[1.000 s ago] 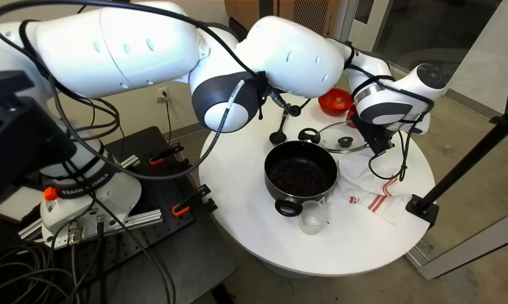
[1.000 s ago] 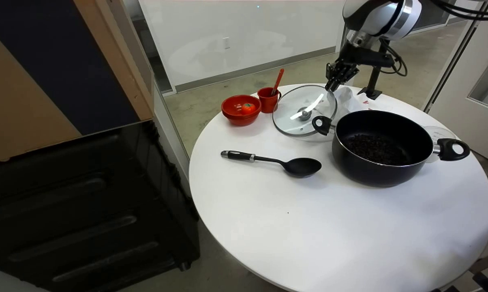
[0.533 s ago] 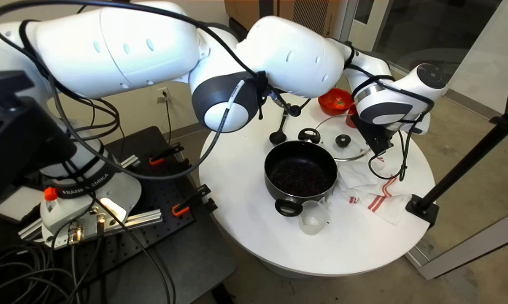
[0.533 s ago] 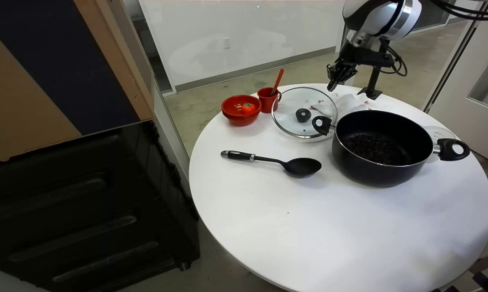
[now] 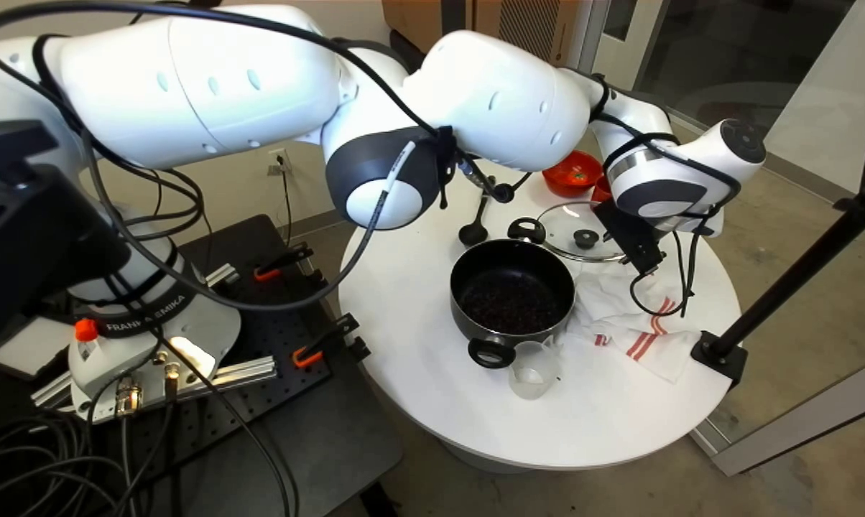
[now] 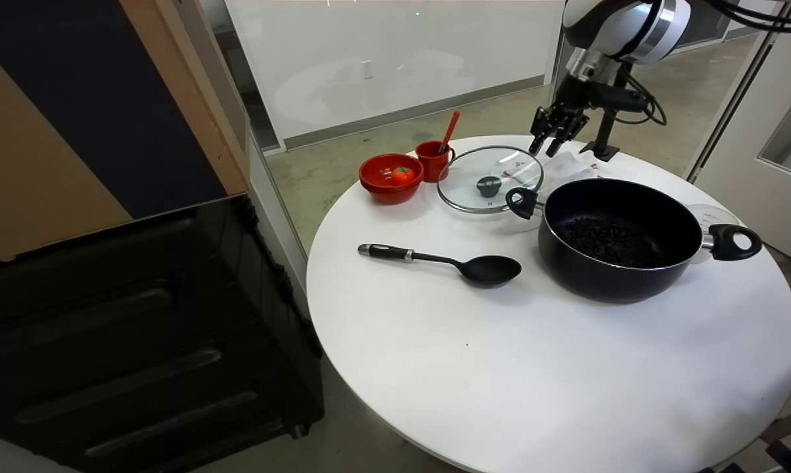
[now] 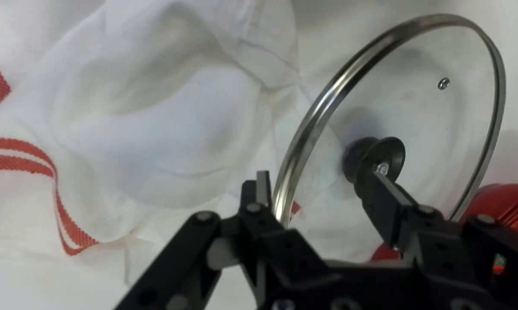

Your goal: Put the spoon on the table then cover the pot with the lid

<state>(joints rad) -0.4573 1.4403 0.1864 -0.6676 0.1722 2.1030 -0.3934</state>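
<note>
The glass lid [image 6: 466, 187] lies on the table [image 6: 500, 368] behind the pot, partly over a cloth; it also shows in an exterior view [image 5: 562, 224]. In the wrist view the lid [image 7: 418, 107] looks slightly tilted, with its dark knob [image 7: 357, 160] in the middle. My gripper [image 7: 321, 185] is open and empty, one finger outside the near rim and one over the glass by the knob; I cannot tell whether they touch. In an exterior view the gripper [image 6: 544, 148] is at the lid's back edge. The black pot [image 6: 606, 279] stands uncovered with dark bits inside. The black spoon [image 6: 489, 270] lies on the table.
A white cloth with red stripes [image 5: 641, 327] lies beside the pot and lid. A red bowl [image 6: 387, 190] with a tomato [image 6: 402, 176] and a red mug [image 6: 431, 164] stand close to the lid. A clear cup [image 5: 533, 377] touches or nearly touches the pot. A black stand [image 5: 720, 352] is at the table edge.
A second ago the near-shut fingers were at the lid's rim. They came off it, the lid rocked down and back to a flatter tilt, and the jaws have spread as the arm shifted slightly.
</note>
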